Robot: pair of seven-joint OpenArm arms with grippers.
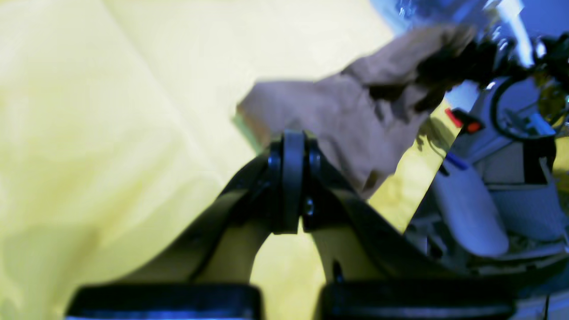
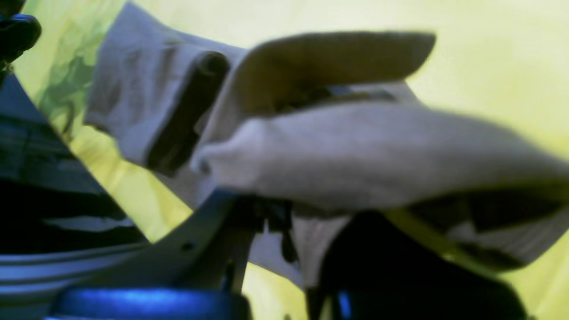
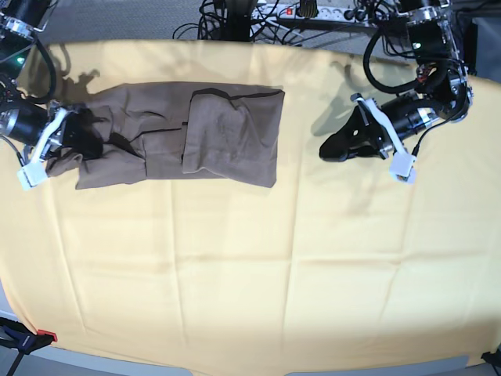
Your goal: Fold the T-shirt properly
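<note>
The taupe T-shirt (image 3: 227,133) lies as a long band on the yellow cloth at the back left, with one flap folded over its right half. My right gripper (image 3: 88,142) is at the shirt's left end, shut on a bunched fold of the fabric. In the right wrist view the T-shirt (image 2: 355,151) drapes over the gripper (image 2: 275,209) and hides its fingertips. My left gripper (image 3: 329,149) hovers to the right of the shirt, apart from it, shut with nothing in it. The left wrist view shows that gripper (image 1: 293,146) with its jaws together and the T-shirt (image 1: 338,120) beyond.
The yellow cloth (image 3: 250,274) covers the whole table. Cables and a power strip (image 3: 313,12) run along the far edge. A red clamp (image 3: 43,337) sits at the near left corner.
</note>
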